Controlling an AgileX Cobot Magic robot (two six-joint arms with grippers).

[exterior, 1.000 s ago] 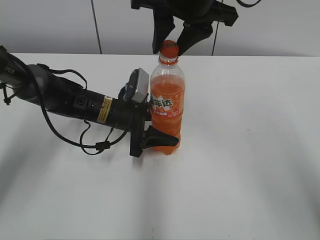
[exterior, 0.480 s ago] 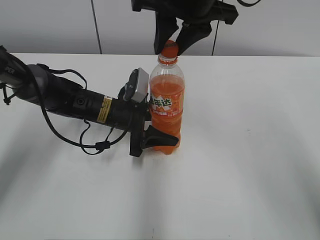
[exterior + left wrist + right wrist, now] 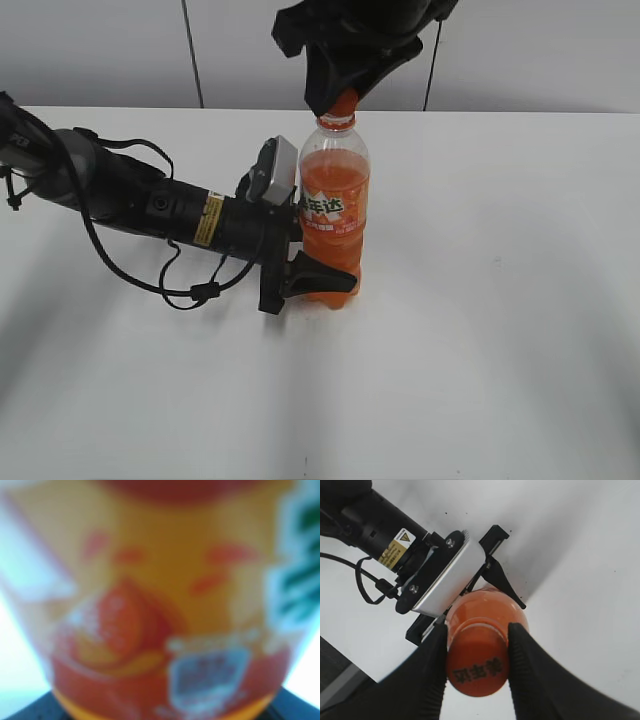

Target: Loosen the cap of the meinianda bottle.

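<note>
Left arm [image 3: 150,205]: black tubular body, yellow warning sticker, looped black cables, silver-grey wrist camera block [image 3: 277,172] with screws. Left gripper [image 3: 318,274]: black angular fingers. Right gripper [image 3: 477,650]: matte black, rounded fingers.

I see the meinianda bottle [image 3: 335,215] in clear glossy plastic; its cap [image 3: 477,667] smooth orange plastic; the table [image 3: 500,300] matt white.

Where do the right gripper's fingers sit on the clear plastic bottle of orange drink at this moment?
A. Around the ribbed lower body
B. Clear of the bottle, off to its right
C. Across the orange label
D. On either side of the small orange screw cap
D: in the right wrist view the right gripper has one black finger on each side of the small orange screw cap, atop the clear plastic bottle of orange drink.
</note>
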